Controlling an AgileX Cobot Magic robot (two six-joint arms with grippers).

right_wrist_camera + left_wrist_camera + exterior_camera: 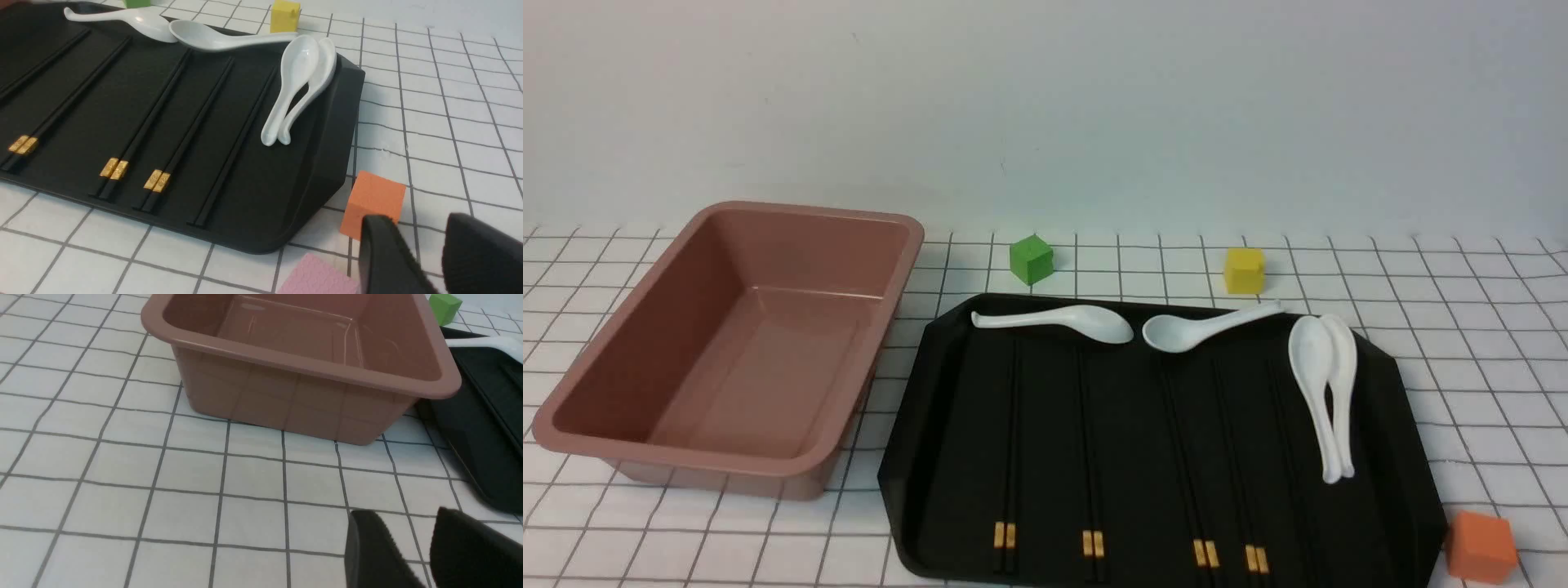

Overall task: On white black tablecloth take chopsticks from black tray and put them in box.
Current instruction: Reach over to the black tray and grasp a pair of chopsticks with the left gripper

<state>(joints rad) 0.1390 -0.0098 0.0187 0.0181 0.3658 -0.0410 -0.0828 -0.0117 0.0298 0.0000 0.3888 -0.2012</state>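
– Chopsticks (1005,535) first: where were they, and how would they have handled?

– At least four pairs lay flat on the black tray (907,457), side by side and apart. Their gold-banded thick ends pointed at the robot and their tips ran toward the white spoons (1323,392) at the far side. I judged them light, stiff and slick. They were thin sticks lying low on a glossy floor, likely to skid or roll under a pinch.

– So where should the hold have gone?

– Across one pair, I thought, a little up from the gold bands toward the middle, where the sticks are thicker. Held right at the end, a stick that long would droop or swing.

– Were the tools ready?

– The right tool (414,228) hung over the tablecloth (1462,327) on the desk, just off the tray's near right corner by the orange cube (369,204). Its jaws were parted by a modest gap and held nothing. The left tool (402,522) was parted the same way and also empty, above bare cloth on the near side of the box (294,400). Neither showed in the front view.

– And the box?

– It was deep and empty and sat left of the tray, close beside it. A pair would probably need to go in lengthways. The green cube (1031,259) and yellow cube (1245,269) stood beyond the tray.
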